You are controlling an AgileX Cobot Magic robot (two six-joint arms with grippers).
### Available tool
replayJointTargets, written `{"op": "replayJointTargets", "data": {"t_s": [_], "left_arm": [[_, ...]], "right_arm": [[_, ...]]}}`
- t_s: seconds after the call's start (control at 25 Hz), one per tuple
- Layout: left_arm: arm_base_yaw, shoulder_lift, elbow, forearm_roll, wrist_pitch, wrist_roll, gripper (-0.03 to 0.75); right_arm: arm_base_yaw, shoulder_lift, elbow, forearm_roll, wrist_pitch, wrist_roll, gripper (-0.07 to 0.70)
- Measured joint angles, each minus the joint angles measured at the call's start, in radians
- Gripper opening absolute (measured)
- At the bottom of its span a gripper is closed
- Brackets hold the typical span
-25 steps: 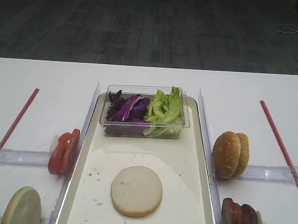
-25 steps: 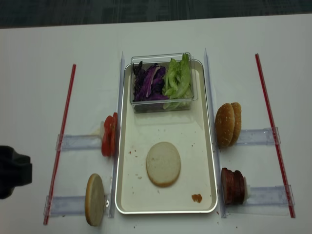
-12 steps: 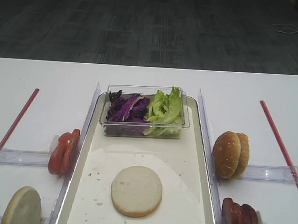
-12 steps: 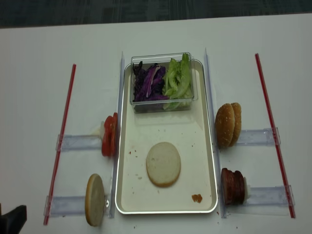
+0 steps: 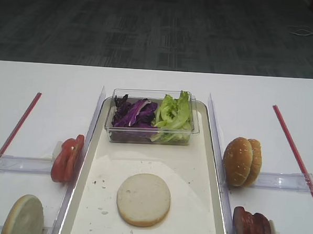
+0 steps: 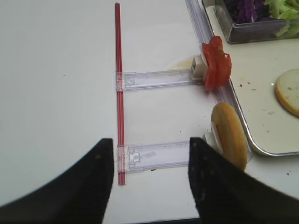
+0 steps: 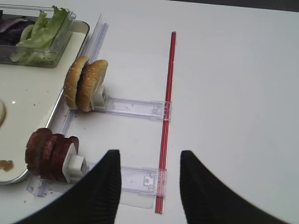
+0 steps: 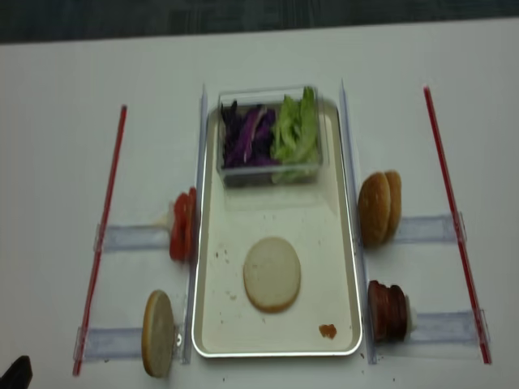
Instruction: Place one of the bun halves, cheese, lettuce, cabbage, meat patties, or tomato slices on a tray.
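Observation:
A flat, pale bun half (image 5: pixel 143 199) lies cut face up on the metal tray (image 5: pixel 215 167). At the tray's far end, a clear tub holds purple cabbage (image 5: pixel 133 113) and green lettuce (image 5: pixel 173 113). Left of the tray stand tomato slices (image 5: pixel 66 158) and another bun half (image 5: pixel 23 216) on edge. On the right are sesame bun halves (image 5: pixel 242 161) and meat patties (image 5: pixel 251 228). Cheese is out of view. My left gripper (image 6: pixel 150 142) hangs open and empty over the table left of the tray. My right gripper (image 7: pixel 150 154) is open and empty to the tray's right.
Red strips (image 5: pixel 19 123) (image 5: pixel 294 148) run along both sides of the table. Clear plastic rails (image 6: pixel 159 79) (image 7: pixel 133 108) hold the upright food. A small orange crumb (image 8: pixel 327 330) lies in the tray's near right corner. A dark sliver of the left arm (image 8: pixel 16 373) shows at the bottom left.
The left arm has pulled back from the left edge toward the near corner and has almost left the realsense view. The food has not moved.

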Motion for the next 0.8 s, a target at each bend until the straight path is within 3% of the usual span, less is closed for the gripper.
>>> {"op": "replayJointTargets", "data": {"t_s": [0.8], "left_arm": [[0.000, -0.001, 0.011, 0.002, -0.019, 0.000, 0.342]], "right_arm": [[0.000, 0.000, 0.000, 0.000, 0.000, 0.000, 0.326]]}}
